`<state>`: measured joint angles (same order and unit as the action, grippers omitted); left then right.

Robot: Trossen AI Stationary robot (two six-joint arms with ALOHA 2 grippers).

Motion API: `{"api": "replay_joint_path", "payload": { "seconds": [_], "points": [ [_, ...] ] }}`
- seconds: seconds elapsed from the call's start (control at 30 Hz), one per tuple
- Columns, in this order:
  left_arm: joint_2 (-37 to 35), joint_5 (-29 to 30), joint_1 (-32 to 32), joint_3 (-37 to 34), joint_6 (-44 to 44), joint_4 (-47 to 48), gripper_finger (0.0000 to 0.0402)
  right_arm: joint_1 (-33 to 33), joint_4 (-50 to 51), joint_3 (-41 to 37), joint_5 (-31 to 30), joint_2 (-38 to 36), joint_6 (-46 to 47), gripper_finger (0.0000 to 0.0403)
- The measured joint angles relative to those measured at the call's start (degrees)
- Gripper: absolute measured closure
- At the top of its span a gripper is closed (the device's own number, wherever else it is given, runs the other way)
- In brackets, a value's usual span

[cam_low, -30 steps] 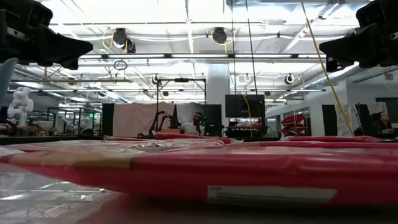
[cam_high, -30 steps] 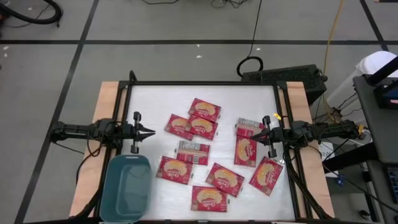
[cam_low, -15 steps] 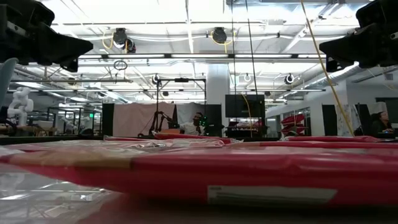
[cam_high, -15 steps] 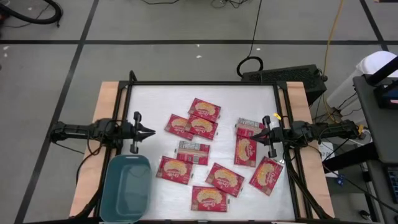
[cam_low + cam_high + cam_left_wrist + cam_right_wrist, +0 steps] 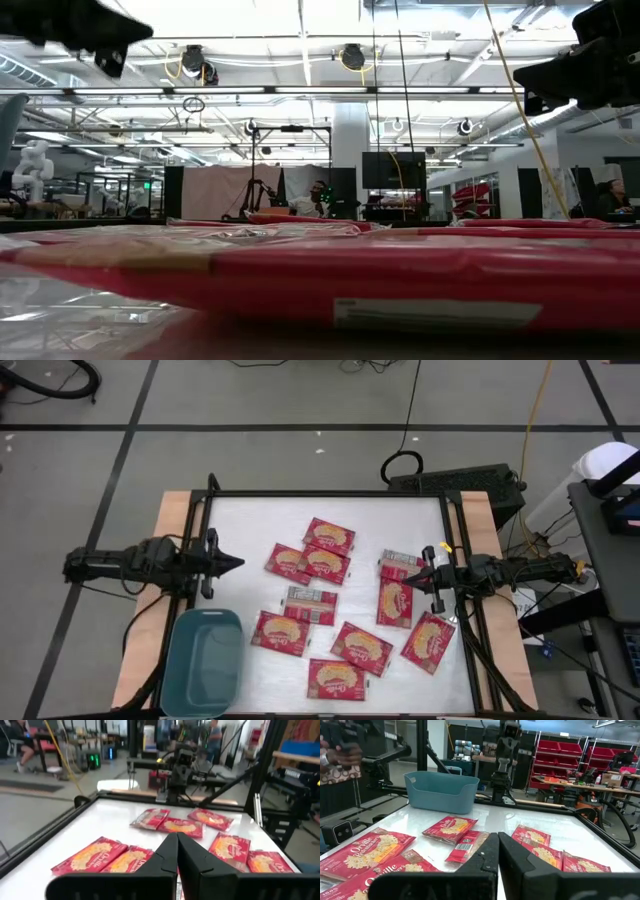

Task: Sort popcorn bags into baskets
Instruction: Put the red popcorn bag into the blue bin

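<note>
Ten popcorn bags (image 5: 362, 646) (two face-down), one teal basket (image 5: 202, 662), both jaws clenched, grasping nothing.

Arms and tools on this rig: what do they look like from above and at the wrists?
Both arms are dark, slim and jointed, with black cables along them. The left tool and right tool each end in two matte black wedge-shaped fingers tapering to a point. A small yellow marking is visible on the right arm.

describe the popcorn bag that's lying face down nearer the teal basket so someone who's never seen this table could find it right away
Start at the teal basket at the table's near left corner, then look right and slightly toward the middle of the white tabletop. There lies the face-down popcorn bag, just above a red bag. Unlike most of the other bags, which are red and yellow, it shows a red back with a grey-white printed part.
</note>
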<state>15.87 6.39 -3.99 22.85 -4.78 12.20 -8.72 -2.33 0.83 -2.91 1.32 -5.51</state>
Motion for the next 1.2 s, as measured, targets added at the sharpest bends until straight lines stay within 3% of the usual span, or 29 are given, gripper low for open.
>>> {"api": "replay_joint_path", "payload": {
  "seconds": [0.37, 0.6, 0.87, 1.2],
  "points": [
    [25.76, 1.1, -0.02, 32.53, 2.79, 22.15, 0.0398, 0.0, -0.01, 0.0, -0.01, -0.01, 7.37, 0.0403],
    [36.27, 3.25, 0.0, 47.09, 5.04, 34.21, 0.0394, 0.0, -0.02, 0.01, 0.0, -0.01, 13.11, 0.0403],
    [43.19, 7.67, 2.34, 47.95, 6.23, 39.69, 0.0387, 0.01, -0.03, 0.01, -0.01, -0.01, 17.21, 0.0403],
    [56.05, 7.69, 8.04, 47.78, 5.97, 45.3, 0.0312, 0.01, -0.42, 0.0, -0.03, -0.02, 19.82, 0.0403]
  ]
}}
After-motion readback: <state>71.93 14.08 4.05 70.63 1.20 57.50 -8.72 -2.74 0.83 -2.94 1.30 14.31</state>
